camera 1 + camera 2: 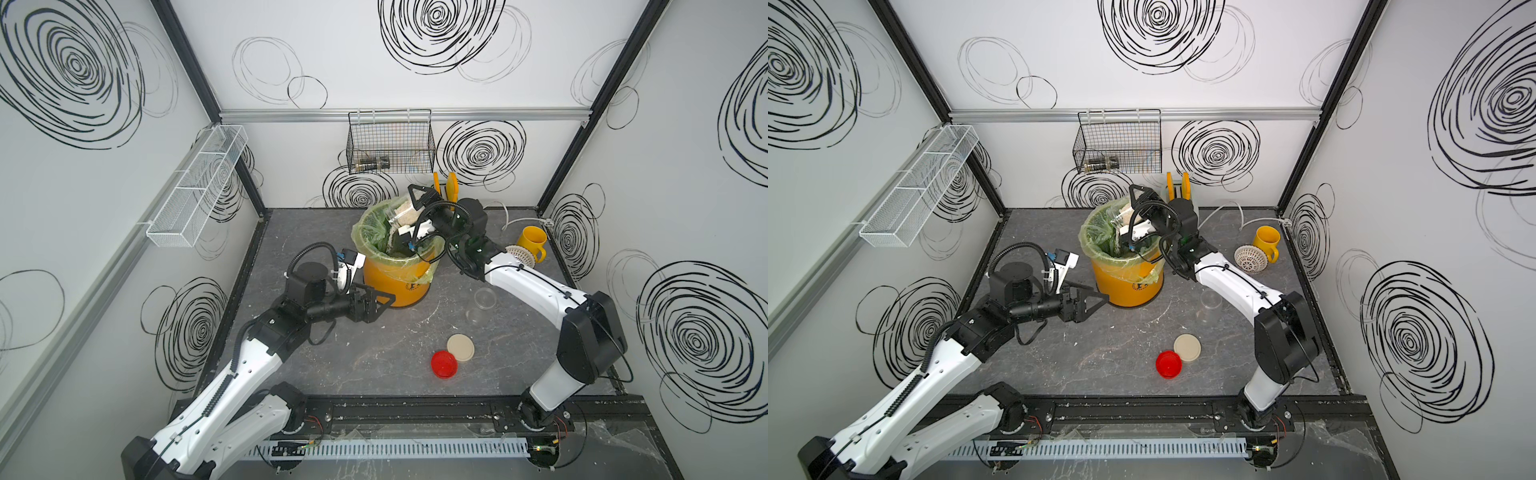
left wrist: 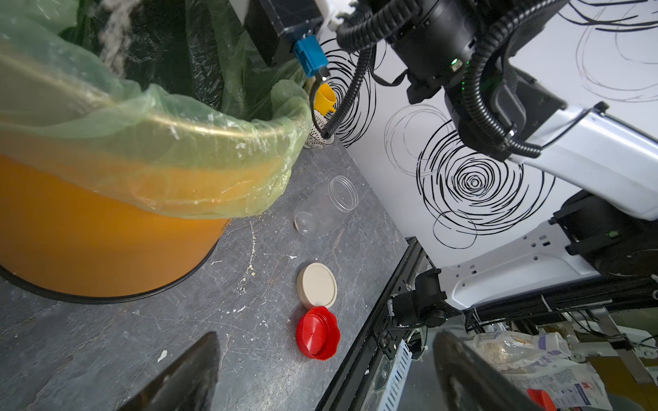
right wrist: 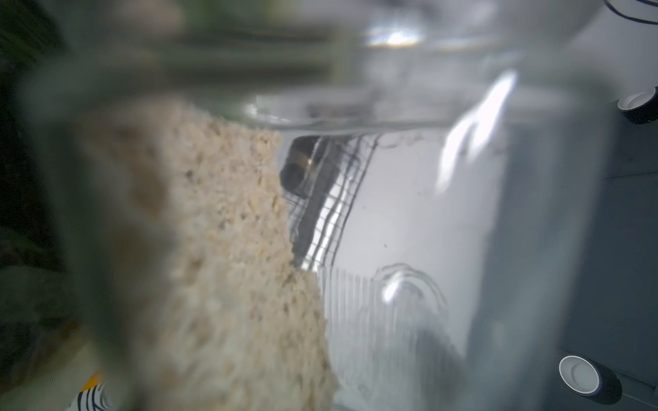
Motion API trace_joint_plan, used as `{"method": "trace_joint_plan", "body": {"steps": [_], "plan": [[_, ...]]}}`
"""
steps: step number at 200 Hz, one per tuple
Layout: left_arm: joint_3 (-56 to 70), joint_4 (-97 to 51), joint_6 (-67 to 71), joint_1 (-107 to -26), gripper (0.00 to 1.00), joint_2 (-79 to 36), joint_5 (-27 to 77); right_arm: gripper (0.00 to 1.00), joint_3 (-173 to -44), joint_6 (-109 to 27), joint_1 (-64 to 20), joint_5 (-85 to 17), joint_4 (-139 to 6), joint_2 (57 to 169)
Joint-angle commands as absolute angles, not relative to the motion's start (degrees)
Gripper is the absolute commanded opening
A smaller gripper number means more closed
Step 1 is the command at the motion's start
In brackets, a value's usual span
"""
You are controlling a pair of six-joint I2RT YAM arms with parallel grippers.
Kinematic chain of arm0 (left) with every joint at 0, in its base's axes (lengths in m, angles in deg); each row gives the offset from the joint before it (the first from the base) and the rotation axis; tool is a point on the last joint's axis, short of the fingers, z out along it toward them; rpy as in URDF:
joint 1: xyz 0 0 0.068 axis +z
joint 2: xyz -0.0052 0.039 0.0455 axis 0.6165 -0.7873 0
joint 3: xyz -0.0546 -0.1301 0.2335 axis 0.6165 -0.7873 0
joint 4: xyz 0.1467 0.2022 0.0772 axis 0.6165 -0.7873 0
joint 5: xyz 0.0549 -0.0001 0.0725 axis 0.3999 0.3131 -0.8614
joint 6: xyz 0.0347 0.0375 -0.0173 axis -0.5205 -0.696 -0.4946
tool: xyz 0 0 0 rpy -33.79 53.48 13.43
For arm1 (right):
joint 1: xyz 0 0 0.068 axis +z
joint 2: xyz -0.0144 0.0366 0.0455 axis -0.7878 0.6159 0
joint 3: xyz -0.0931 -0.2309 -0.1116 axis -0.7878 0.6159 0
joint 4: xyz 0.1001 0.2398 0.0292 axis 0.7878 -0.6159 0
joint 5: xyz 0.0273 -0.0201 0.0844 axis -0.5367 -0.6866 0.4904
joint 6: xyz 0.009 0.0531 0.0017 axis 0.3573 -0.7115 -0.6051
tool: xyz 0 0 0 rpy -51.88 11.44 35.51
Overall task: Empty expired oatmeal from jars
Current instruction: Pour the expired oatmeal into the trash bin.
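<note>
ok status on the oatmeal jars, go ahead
Left gripper open, empty, beside orange bucket. Right gripper shut on clear jar, tipped over bucket, oatmeal partly inside. Second jar empty, upright; nothing in the way.

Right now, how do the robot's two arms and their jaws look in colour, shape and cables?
Left arm and right arm match: white shells on the long links, black joints and wrists. Black ribbed cable hoses loop at each wrist, beside a white camera box with a blue plug. The jaws are black, hollow triangular frames.
</note>
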State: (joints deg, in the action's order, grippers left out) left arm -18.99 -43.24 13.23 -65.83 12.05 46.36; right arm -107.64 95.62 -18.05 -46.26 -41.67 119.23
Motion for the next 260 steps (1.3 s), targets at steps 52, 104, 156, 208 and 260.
{"method": "trace_joint_plan", "body": {"steps": [52,104,156,208,260], "plan": [[-15.67,-42.37,13.03,-65.41,0.96,11.98,46.17,0.44,-108.43,110.85,-19.4,-47.38,-38.17,114.03],[-15.43,-42.73,12.97,-63.02,0.96,12.13,46.46,0.45,-109.99,113.69,-20.52,-46.76,-40.22,111.37],[-15.42,-43.19,12.43,-62.17,0.96,12.21,47.17,0.48,-109.25,118.17,-20.26,-50.06,-40.65,111.87],[-15.57,-43.12,11.97,-63.64,0.96,12.22,46.9,0.48,-108.67,115.49,-18.1,-50.95,-41.71,111.81],[-13.59,-44.7,10.99,-65.13,0.96,12.11,45.85,0.44,-105.99,95.5,-17.68,-48.59,-45.51,109.07]]}}
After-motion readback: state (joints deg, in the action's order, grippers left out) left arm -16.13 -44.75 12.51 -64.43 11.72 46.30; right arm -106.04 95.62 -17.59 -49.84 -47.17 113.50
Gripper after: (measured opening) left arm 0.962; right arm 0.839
